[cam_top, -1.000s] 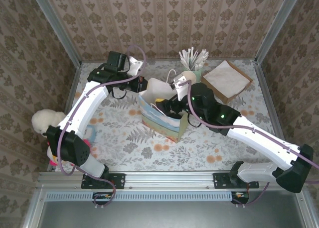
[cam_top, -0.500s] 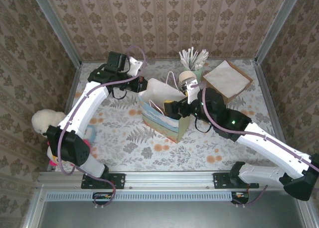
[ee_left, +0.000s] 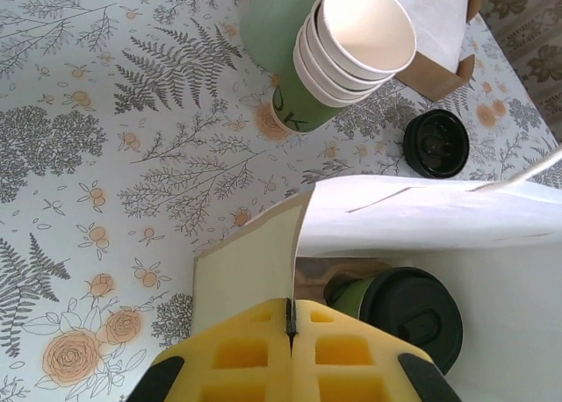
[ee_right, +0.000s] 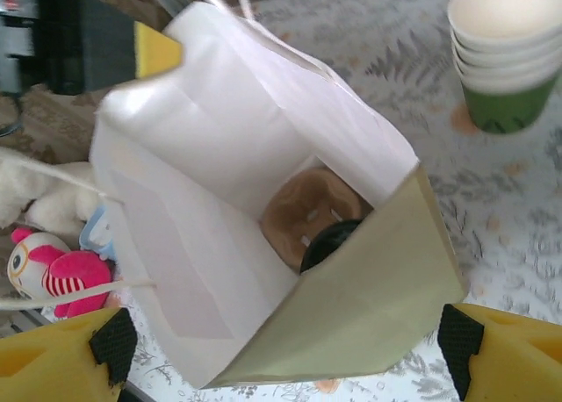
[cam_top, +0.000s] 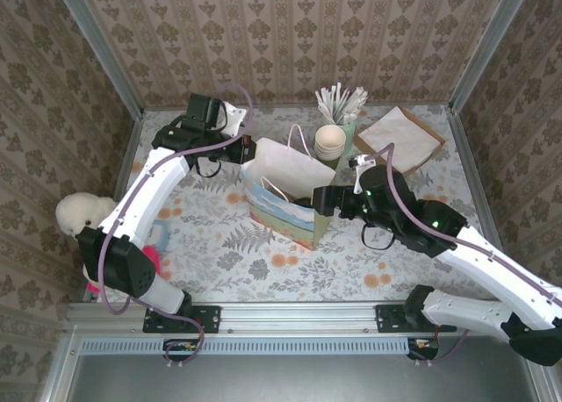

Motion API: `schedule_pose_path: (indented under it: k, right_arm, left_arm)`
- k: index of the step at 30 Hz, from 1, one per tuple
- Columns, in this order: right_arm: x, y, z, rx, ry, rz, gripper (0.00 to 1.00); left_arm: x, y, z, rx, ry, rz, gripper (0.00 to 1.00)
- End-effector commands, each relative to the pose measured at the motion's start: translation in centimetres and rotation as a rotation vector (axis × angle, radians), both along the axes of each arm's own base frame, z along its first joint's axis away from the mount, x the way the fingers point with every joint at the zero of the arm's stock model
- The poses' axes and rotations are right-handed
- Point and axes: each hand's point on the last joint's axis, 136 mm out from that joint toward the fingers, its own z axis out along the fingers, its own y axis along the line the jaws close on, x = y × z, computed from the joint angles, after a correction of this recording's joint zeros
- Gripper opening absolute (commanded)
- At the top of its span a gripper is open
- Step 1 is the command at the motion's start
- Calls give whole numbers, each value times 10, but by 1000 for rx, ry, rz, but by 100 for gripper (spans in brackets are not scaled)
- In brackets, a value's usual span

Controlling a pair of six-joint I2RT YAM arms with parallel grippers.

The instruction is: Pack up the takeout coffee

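Note:
The takeout coffee, a green cup with a black lid, stands inside the white paper bag beside a brown cardboard piece. In the right wrist view its lid peeks past the bag's near wall. My left gripper is shut on the bag's back-left rim; from above it sits at that corner. My right gripper hangs open just right of the bag's mouth. Its yellow fingertips stand wide apart above the bag, holding nothing.
A stack of lidless green cups stands behind the bag, with a cup of stirrers and a napkin box near it. A loose black lid lies on the table. Plush toys sit at the left edge.
My right gripper has pulled out of the bag toward the right, leaving the coffee inside. The left gripper has kept its hold on the rim.

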Motion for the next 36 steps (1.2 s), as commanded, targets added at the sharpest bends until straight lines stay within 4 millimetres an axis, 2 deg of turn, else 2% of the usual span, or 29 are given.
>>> schedule_pose_path:
  k: [1, 5, 9, 11, 15, 19, 24, 30, 36]
  right_arm:
    - [9, -5, -11, 65, 116, -160, 87]
    - [20, 0, -17, 84, 159, -232, 87]
    - [31, 4, -15, 46, 160, -252, 77]
    - [34, 5, -13, -7, 155, -238, 70]
    - [39, 11, -7, -123, 146, -170, 46]
    - [45, 24, -4, -183, 164, -67, 26]
    - [56, 32, -10, -241, 197, -11, 10]
    - [67, 39, -14, -207, 224, 72, 2]
    - [80, 48, -23, -203, 235, 168, 3]
  left_arm:
    - [-2, 4, 4, -2, -6, 44, 0]
    - [-2, 4, 3, 0, -5, 49, 0]
    - [-1, 6, 2, 6, -3, 63, 0]
    - [1, 9, 2, 15, 2, 92, 0]
    - [2, 13, 5, 10, 21, 137, 0]
    - [-1, 18, 8, -4, 29, 178, 0]
    - [-7, 23, 11, -36, 52, 234, 0]
    - [-14, 34, 12, -63, 68, 320, 0]
    - [-21, 45, 9, -44, 61, 357, 0]
